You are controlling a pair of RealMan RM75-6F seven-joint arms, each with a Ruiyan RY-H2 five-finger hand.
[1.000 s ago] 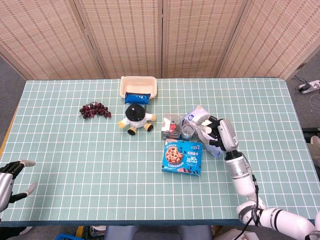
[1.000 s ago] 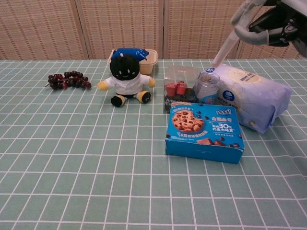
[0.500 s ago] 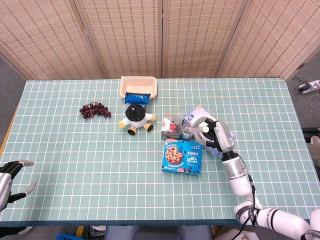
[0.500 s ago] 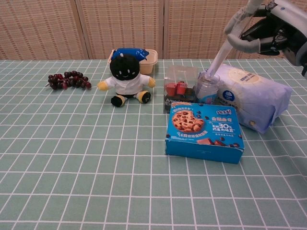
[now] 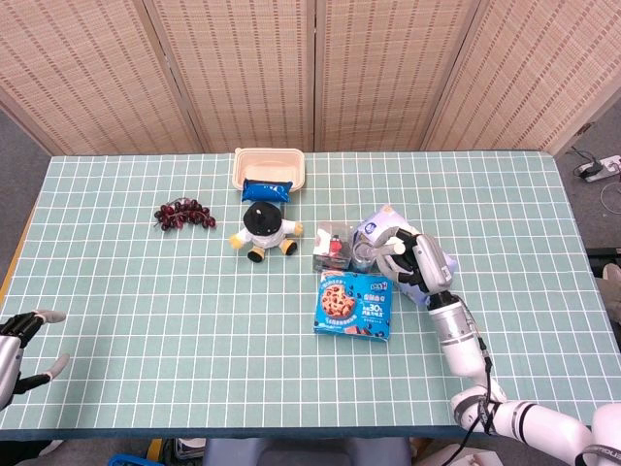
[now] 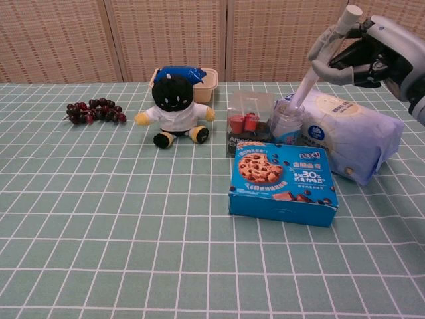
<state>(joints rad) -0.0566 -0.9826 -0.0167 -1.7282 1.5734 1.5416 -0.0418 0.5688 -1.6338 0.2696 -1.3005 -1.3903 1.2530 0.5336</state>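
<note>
My right hand (image 5: 414, 263) hovers over a small clear jar (image 5: 364, 254) and a pale blue wipes pack (image 5: 380, 225), holding a long pale tube. In the chest view the right hand (image 6: 362, 50) has its fingers around the tube, which slants down into the jar (image 6: 287, 122). The wipes pack (image 6: 352, 133) lies just right of the jar. A blue cookie box (image 5: 354, 303) lies flat in front of them. My left hand (image 5: 14, 351) is at the table's near left corner, fingers spread, holding nothing.
A clear box with red pieces (image 6: 250, 118) stands left of the jar. A black-and-white plush doll (image 6: 174, 106) sits further left, and dark grapes (image 6: 93, 111) lie beyond it. A beige tray (image 5: 270, 165) holding a blue packet (image 5: 266, 189) stands at the back.
My right hand has shifted lower, toward the jar, bringing the tube down into it. The left hand and the objects have stayed put.
</note>
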